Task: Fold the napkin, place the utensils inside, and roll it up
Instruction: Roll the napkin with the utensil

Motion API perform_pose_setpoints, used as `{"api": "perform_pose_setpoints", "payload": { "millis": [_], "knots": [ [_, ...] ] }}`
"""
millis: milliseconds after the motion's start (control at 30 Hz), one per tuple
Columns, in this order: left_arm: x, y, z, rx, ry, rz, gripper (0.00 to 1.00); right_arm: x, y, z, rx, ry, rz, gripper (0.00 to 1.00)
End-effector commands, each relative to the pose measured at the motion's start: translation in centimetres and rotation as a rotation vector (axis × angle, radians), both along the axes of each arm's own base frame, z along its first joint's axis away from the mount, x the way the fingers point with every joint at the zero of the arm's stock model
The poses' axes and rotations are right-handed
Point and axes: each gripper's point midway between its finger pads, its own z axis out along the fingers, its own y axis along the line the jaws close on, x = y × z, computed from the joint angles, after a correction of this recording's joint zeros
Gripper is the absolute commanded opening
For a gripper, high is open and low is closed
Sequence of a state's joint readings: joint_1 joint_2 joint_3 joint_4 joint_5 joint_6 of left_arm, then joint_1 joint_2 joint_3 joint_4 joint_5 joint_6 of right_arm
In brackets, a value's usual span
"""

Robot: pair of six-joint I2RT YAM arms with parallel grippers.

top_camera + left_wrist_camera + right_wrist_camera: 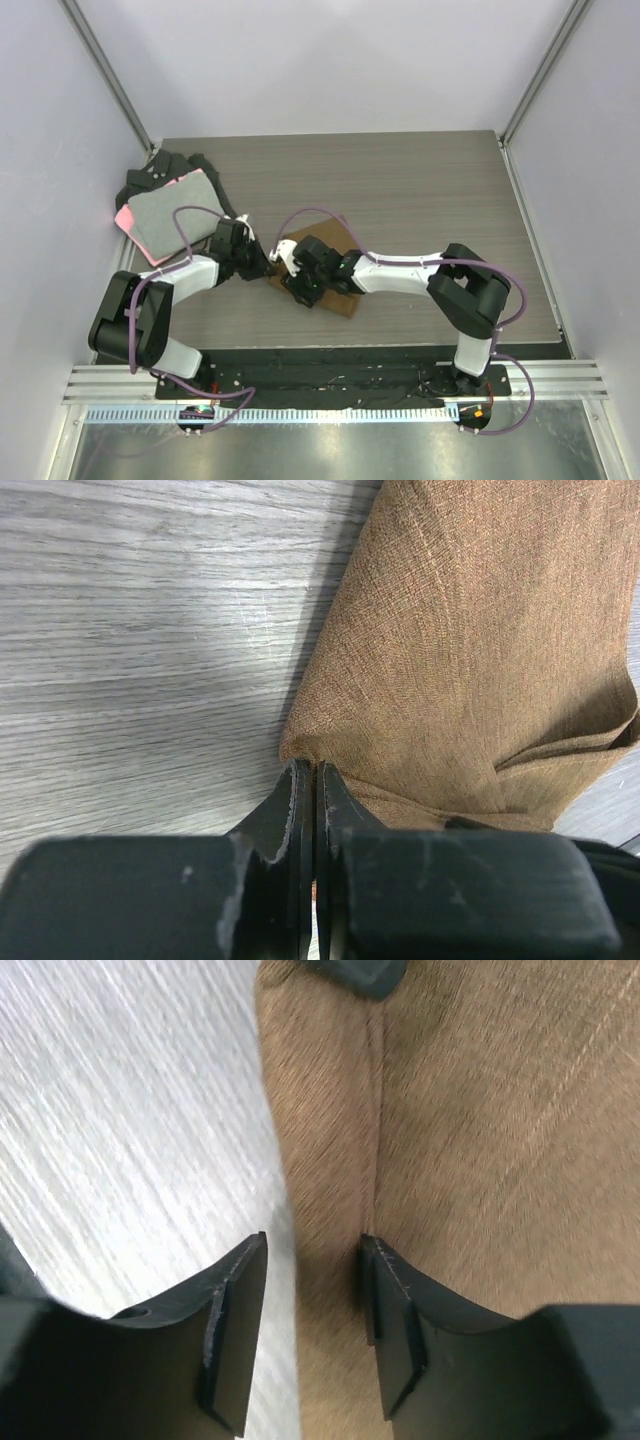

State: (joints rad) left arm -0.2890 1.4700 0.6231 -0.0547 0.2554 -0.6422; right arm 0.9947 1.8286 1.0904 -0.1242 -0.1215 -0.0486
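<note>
- Left gripper (308, 772), lower middle of its wrist view: the jaws are pressed together right at a corner of the napkin (470, 660), and seem to pinch a thin bit of the cloth.
- Right gripper (312, 1248), bottom of its wrist view: the jaws are moderately apart and hold nothing. One finger is over the bare table (120, 1110) and the other over brown fabric, so they straddle the napkin's edge.
- The napkin lies on the table at the centre of the top view, largely hidden under both wrists. An overlapped layer shows at the lower right of the left wrist view.
- No utensil is visible in any view.
- A grey cloth (170, 215) with a pink edge sits at the upper left of the top view, well apart from the work.
- The step in hand is probably taking hold of the edge to make a fold.
- To do it well, the right gripper should close on that same edge before any lift, so both ends rise together.
- The lift should be low, the carry across even, and the release made only once edge meets edge.
- The left pinch looks slim and may slip, so pull gently.
</note>
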Motion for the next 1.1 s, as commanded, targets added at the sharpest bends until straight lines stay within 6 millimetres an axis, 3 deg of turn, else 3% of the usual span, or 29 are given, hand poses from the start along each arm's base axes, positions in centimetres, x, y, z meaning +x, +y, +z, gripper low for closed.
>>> {"api": "perform_pose_setpoints", "payload": {
  "millis": [0,133,467,833,967,1067],
  "knots": [
    [0.1,0.2,0.0,0.016,0.018,-0.014,0.00,-0.6,0.2,4.3,-0.045,-0.103,0.015,0.52],
    [-0.3,0.3,-0.2,0.029,0.057,-0.017,0.00,0.5,0.6,5.4,-0.077,-0.212,0.004,0.55],
    [-0.6,0.2,0.0,0.038,0.104,-0.027,0.00,1.2,0.6,2.7,-0.150,-0.234,0.041,0.56],
    [-0.5,-0.2,0.5,0.022,0.101,-0.043,0.00,1.5,-0.3,-0.7,-0.156,-0.108,0.037,0.55],
    [-0.2,-0.7,1.2,-0.013,0.064,-0.055,0.00,-0.7,-0.5,-2.2,-0.126,0.062,0.097,0.45],
    [0.1,-0.5,2.0,-0.008,0.035,-0.039,0.23,-1.9,-1.2,-3.2,-0.133,0.146,0.102,0.36]
  ]
}}
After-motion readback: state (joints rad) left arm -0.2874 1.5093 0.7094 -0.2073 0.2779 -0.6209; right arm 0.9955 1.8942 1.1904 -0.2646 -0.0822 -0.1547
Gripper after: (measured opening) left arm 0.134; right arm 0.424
